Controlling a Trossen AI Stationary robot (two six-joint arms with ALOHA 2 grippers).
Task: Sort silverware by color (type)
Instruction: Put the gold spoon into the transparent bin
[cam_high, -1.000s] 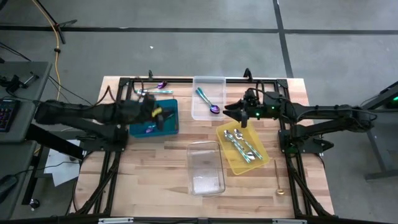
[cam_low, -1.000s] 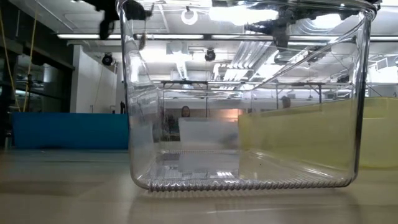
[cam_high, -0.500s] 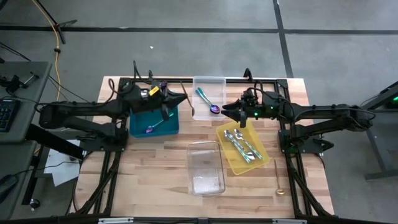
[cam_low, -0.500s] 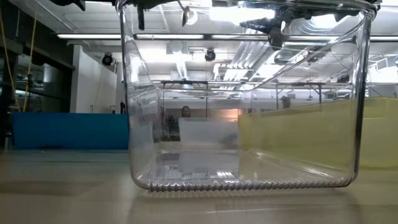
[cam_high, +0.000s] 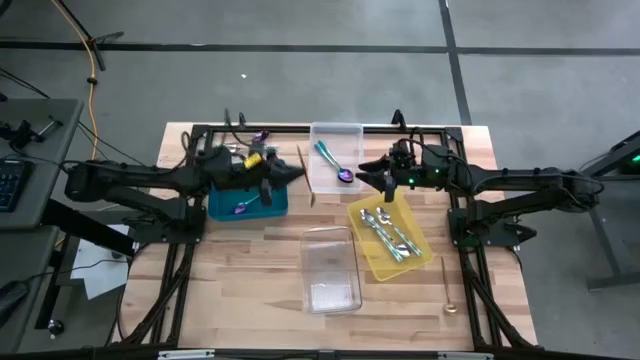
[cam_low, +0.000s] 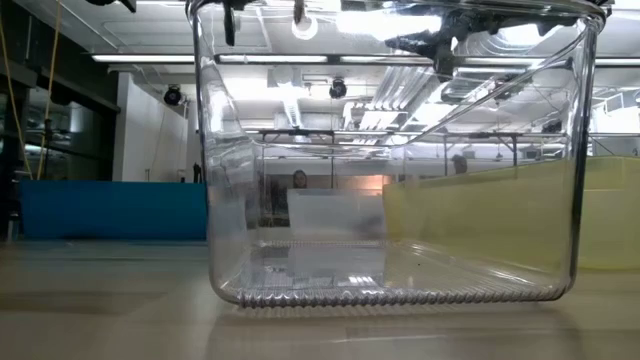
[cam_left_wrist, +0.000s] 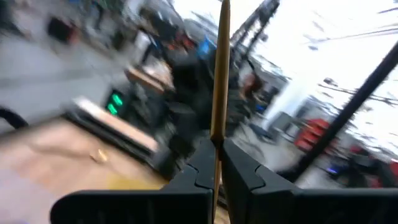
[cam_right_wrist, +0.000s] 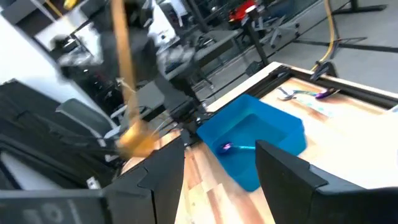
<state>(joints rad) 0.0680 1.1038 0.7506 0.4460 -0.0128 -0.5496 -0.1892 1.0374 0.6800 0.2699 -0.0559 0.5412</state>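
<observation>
Gold and thin, the spoon (cam_left_wrist: 219, 74) is pinched by its handle in the left gripper (cam_high: 293, 172), between the teal tray (cam_high: 222, 205) and the clear tray (cam_high: 335, 130). Light, stiff and slick, it could pivot. The right gripper (cam_high: 368, 174) waits, fingers apart.

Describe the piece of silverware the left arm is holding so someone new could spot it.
Find the teal tray on the table's left half. Just right of it, the left gripper pinches a gold utensil, shown upright in the left wrist view. It alone is lifted; the rest lie in trays or on wood.
</observation>
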